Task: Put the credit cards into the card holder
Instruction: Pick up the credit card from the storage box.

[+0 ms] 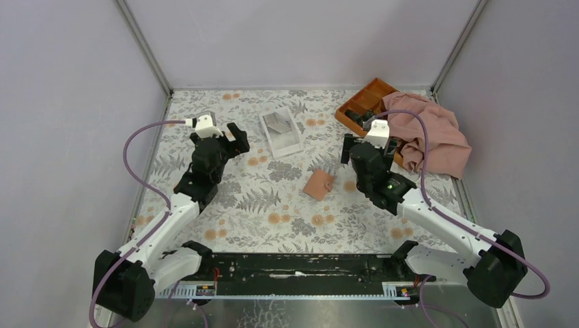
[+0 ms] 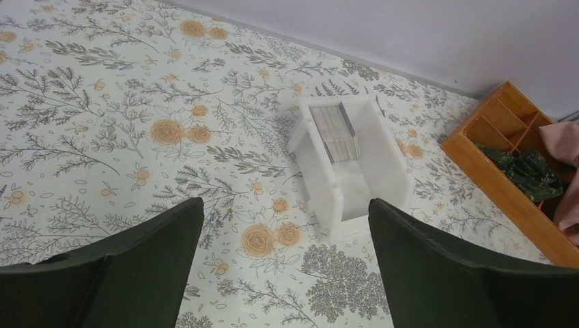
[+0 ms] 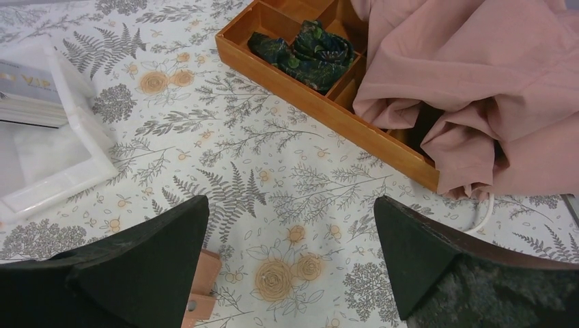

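Observation:
The credit cards (image 2: pixel 332 130) stand as a greyish stack inside a white open box (image 2: pixel 355 184), which lies at the back middle of the table (image 1: pixel 281 133). The card holder (image 1: pixel 319 184), a flat tan wallet with a snap, lies closed on the floral cloth nearer the arms. One of its corners shows beside my right gripper's left finger (image 3: pixel 198 290). My left gripper (image 2: pixel 285 205) hangs open and empty just short of the box, left of it in the top view (image 1: pixel 239 139). My right gripper (image 3: pixel 290 201) is open and empty too, hovering right of the card holder (image 1: pixel 348 152).
An orange compartment tray (image 3: pixel 321 102) stands at the back right, with a dark blue-green cloth (image 3: pixel 304 51) in one of its compartments. A pink cloth (image 1: pixel 433 133) is heaped over its right end. The enclosure's walls close off the table at the back and both sides.

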Tool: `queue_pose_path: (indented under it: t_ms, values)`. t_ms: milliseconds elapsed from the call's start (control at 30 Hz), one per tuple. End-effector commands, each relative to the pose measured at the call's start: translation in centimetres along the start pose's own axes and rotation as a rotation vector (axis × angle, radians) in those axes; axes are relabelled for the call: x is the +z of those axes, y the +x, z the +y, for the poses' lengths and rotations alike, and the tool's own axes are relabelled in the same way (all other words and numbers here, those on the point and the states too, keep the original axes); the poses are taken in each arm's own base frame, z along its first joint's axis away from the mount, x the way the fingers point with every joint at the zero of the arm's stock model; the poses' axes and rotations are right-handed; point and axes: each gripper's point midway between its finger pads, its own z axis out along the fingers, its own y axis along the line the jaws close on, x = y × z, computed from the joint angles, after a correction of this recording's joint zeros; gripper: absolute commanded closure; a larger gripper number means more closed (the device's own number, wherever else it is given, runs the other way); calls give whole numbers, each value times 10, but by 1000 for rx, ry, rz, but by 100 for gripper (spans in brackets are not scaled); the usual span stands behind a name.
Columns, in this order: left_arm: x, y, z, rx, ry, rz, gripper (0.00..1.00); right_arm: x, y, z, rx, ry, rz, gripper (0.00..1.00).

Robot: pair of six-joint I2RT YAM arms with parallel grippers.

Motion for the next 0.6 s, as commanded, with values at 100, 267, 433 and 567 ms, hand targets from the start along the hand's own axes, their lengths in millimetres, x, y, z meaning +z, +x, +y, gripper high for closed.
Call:
queue_pose_path:
  t_ms: [100,267,433,567]
  values:
    - [-4,-5,-1,-21,7,-22,2,3,-21,32,15,-121,-41,1]
    - [2,-1,3,-36,-37,9,2,13,-27,71,-16,-233,-20,0]
    - [6,-4,2,-92,-64,8,2,31,-29,105,-64,-286,3,1]
    - [13,-6,-2,-142,-75,13,2,47,-31,134,-109,-328,24,0]
